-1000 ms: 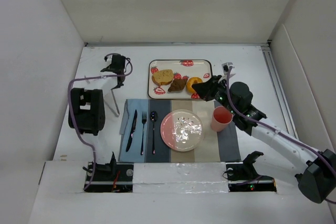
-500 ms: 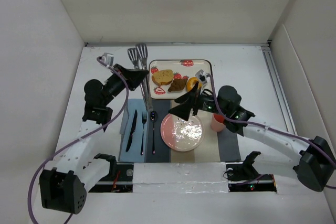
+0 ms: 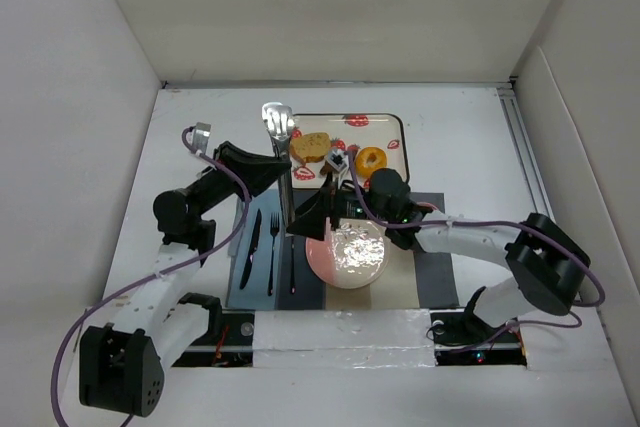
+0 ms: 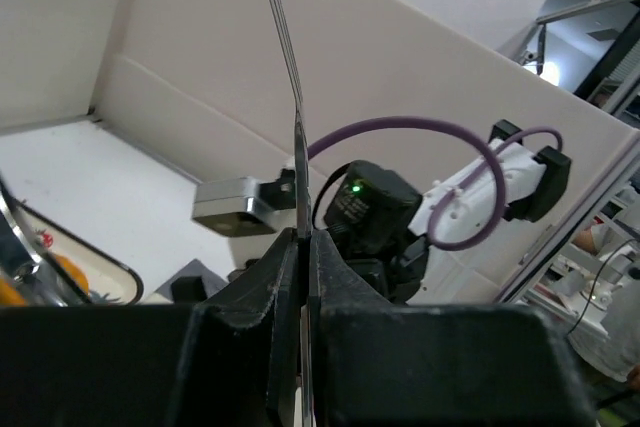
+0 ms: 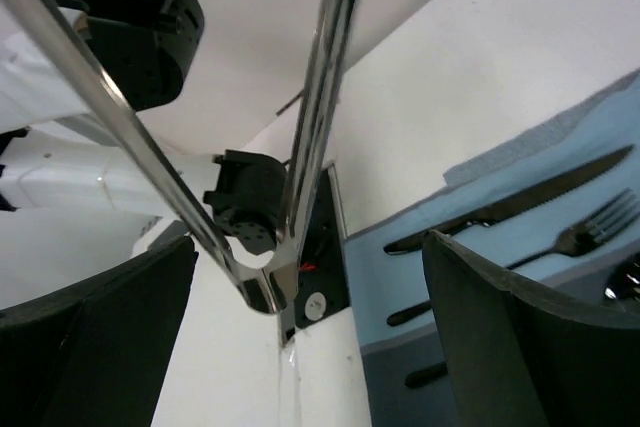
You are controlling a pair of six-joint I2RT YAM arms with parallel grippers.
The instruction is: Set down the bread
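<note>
While my left gripper [image 4: 303, 257] stayed clamped on upright tongs [image 3: 277, 123], my right gripper [image 3: 308, 224] had swung left, open and empty; the bread [image 3: 318, 152], tan slice [image 3: 308, 145] and orange donut [image 3: 370, 159], sat on the upper-centre tray [image 3: 390, 128].

White arm links [image 3: 470, 240], black joint housings [image 3: 178, 212], purple cables [image 4: 400, 124] (loosely looped), green status light [image 4: 353, 187]

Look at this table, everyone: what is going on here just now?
The left pincer is shut on a pair of metal tongs, holding them in the air. The right pincer is open around the tongs' hinged end, so a handover looks likely. The loaf slice and the donut lie on the strawberry tray; no bread shows on the pink plate.
</note>
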